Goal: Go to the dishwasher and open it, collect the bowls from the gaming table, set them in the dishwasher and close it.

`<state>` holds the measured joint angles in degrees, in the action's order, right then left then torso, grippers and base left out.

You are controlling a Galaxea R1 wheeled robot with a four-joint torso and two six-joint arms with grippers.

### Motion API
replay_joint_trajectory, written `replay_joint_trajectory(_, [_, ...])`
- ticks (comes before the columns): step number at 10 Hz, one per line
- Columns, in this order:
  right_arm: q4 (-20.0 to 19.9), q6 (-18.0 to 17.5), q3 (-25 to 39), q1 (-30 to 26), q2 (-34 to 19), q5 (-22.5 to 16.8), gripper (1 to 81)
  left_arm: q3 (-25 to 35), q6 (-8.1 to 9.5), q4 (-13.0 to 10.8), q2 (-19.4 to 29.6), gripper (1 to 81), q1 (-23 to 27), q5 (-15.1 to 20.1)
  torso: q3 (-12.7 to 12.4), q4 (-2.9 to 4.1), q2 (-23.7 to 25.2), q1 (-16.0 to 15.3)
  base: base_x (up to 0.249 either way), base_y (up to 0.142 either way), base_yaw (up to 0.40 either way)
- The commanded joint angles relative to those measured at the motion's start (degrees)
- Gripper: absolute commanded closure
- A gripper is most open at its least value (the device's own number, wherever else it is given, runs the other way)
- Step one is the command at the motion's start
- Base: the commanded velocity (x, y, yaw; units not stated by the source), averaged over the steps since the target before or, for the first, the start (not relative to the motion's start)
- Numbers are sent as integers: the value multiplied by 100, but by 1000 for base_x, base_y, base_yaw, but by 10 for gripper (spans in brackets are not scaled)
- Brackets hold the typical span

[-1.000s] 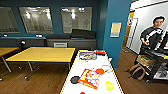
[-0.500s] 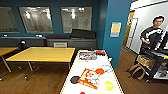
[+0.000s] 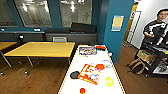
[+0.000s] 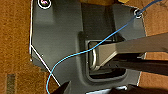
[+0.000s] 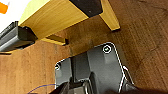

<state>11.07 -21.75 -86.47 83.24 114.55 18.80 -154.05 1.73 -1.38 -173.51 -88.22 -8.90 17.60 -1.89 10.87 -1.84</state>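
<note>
Several bowls: scattered on gaming table (image 3: pixel 75 86) at 12 o'clock, waiting for collection.
My grippers: can't tell whether apart or together.
Person (image 3: pixel 156 27): 2 o'clock.

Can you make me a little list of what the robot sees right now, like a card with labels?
Place: room with blue walls and brown wooden floor
Nearest thing: long white-topped gaming table with yellow sides
On it: orange-red markings, a black round thing, a yellow-green round thing
Beside it: light wooden table on metal legs
Person: standing in dark top, at the far right
Bowls: cannot tell which things are bowls
</note>
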Motion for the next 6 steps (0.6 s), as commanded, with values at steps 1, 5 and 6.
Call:
replay_joint_trajectory(1, [-61,-224,1396,-979,-1493,-34,10,42,11,15,-9,10,160,310,210,0,0,0,0,0,0])
replay_joint_trajectory(5, [-184,-383,2134,-2278,-1811,-963,10,42,11,15,0,10,169,310,271,0,-4,-4,0,0,0])
replay_joint_trajectory(6, [-245,-392,2257,-2683,-1811,-1279,10,42,11,15,0,10,160,319,273,0,-6,-6,0,0,0])
